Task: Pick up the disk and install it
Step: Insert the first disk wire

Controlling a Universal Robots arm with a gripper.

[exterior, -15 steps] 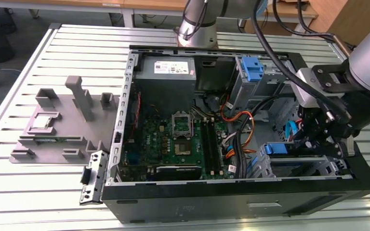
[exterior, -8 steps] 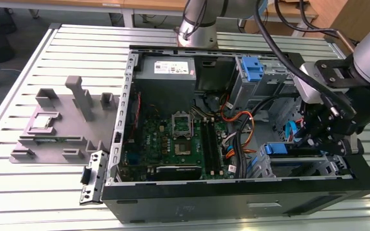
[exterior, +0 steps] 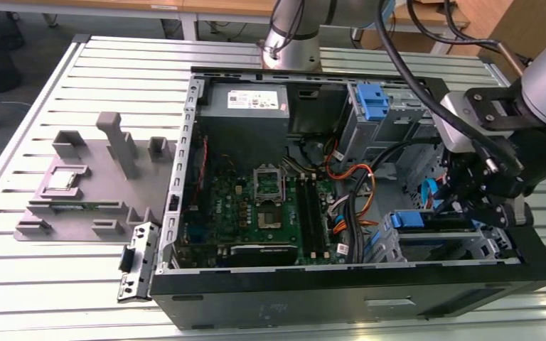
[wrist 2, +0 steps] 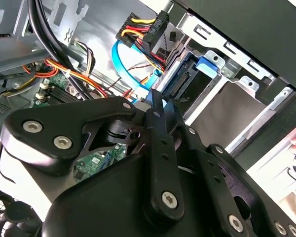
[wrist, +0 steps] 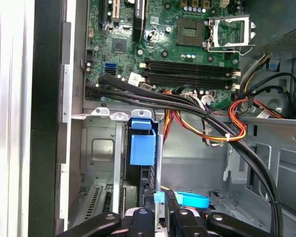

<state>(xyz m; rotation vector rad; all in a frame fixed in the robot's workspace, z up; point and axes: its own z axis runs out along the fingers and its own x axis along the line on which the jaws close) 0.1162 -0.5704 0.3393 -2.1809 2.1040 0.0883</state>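
Exterior view's right, near side: the black robot gripper [exterior: 477,202] hangs over the metal drive cage [exterior: 443,245] of the open black computer case [exterior: 349,284], where the blue-framed black disk [exterior: 415,222] sits slotted in. Whether its jaws are open, I cannot tell. Farther off lies the green motherboard [exterior: 254,213].

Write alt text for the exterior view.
A robot arm's tool reaches into the open computer case at the exterior view's right, beside a blue-framed disk in the drive bay. The motherboard lies exposed; a grey fixture sits outside the case.
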